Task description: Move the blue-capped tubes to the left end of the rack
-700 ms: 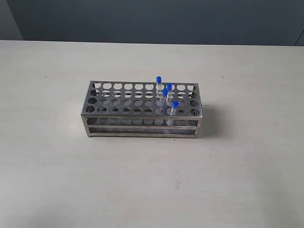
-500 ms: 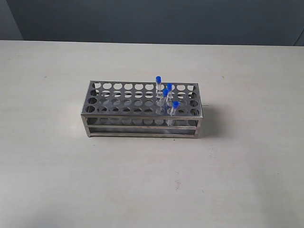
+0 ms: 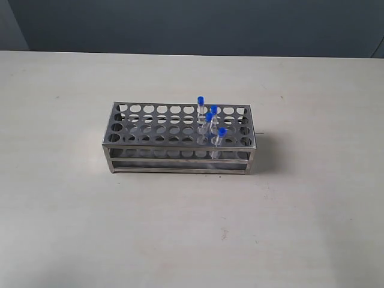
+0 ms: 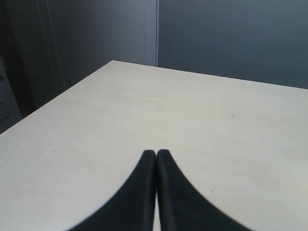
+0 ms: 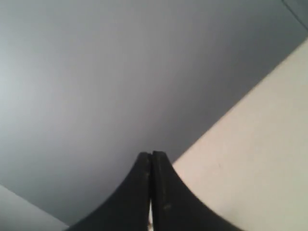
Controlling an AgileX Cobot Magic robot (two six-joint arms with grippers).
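Note:
The stainless-steel rack (image 3: 150, 140) stands in the middle of the pale table in the exterior view. Several clear blue-capped tubes (image 3: 209, 123) stand upright in holes toward its right end; the holes at the left end hold nothing. Neither arm appears in the exterior view. My left gripper (image 4: 156, 153) is shut with nothing between its black fingers, over bare table. Shut and holding nothing too, my right gripper (image 5: 152, 155) points past the table's edge toward a grey wall. The rack and tubes do not show in either wrist view.
The pale table (image 3: 72, 228) stretches wide on all sides of the rack. A dark grey wall (image 3: 192, 24) runs behind its far edge. In the left wrist view a table corner (image 4: 113, 62) meets the dark wall.

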